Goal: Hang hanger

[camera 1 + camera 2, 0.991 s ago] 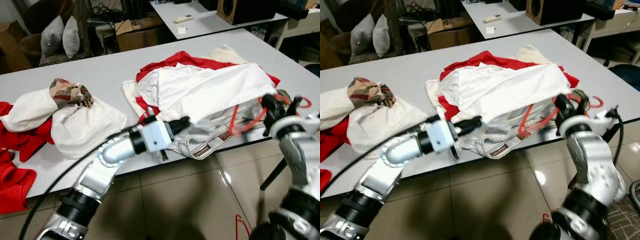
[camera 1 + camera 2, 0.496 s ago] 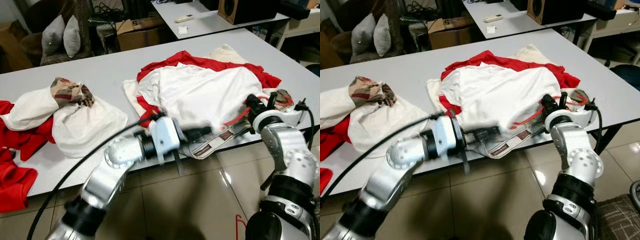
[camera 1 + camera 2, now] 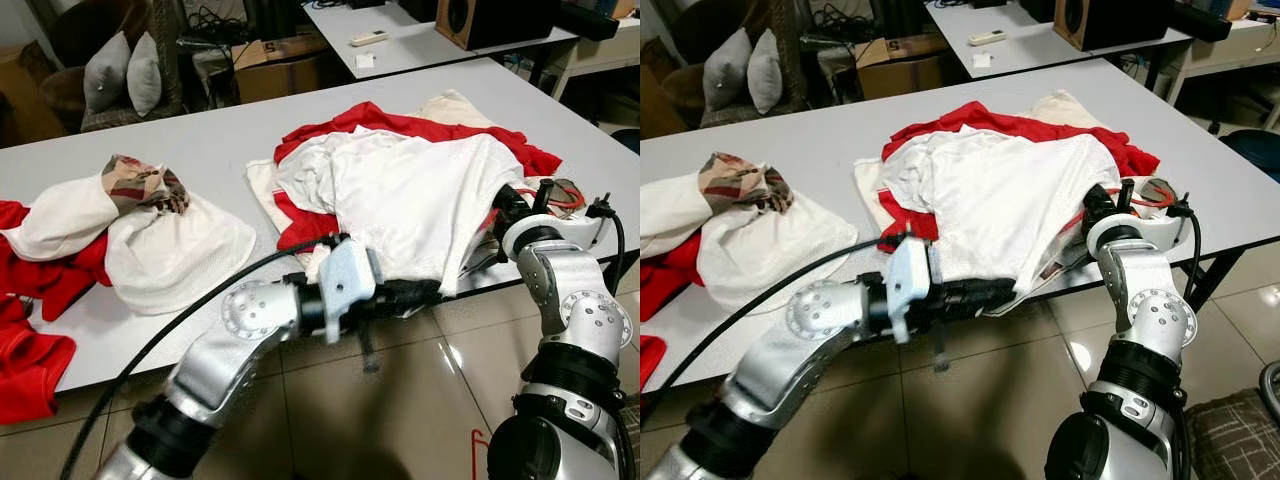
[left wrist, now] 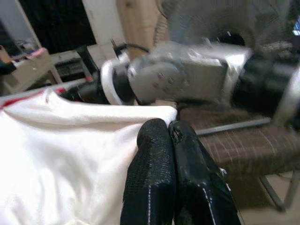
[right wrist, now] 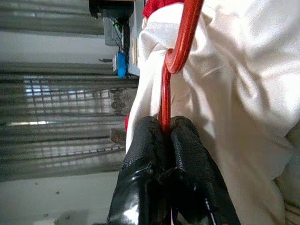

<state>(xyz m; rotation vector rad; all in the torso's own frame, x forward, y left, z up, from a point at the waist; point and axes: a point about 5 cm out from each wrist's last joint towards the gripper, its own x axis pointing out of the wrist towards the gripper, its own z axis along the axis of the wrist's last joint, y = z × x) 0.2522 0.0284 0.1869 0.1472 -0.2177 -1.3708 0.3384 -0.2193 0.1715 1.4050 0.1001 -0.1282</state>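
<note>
The right gripper is pinching its two black fingers together on the thin red plastic hanger, whose curved part is lying against the white mesh shirt. From the head views this gripper is sitting at the desk's near right edge, its fingertips buried under the shirt's hem, so most of the hanger is hidden inside the cloth; only a red loop is peeking out beside the wrist.

The left gripper is holding its fingers pressed together at the shirt's lower hem, though whether any cloth is actually caught between them is hard to make out. In the head views that gripper is reaching under the hanging edge of the shirt at the front of the grey desk.

The shirt is lying over a red garment. Well apart on the left, a heap of white and red clothes is partly cut off by the frame.
</note>
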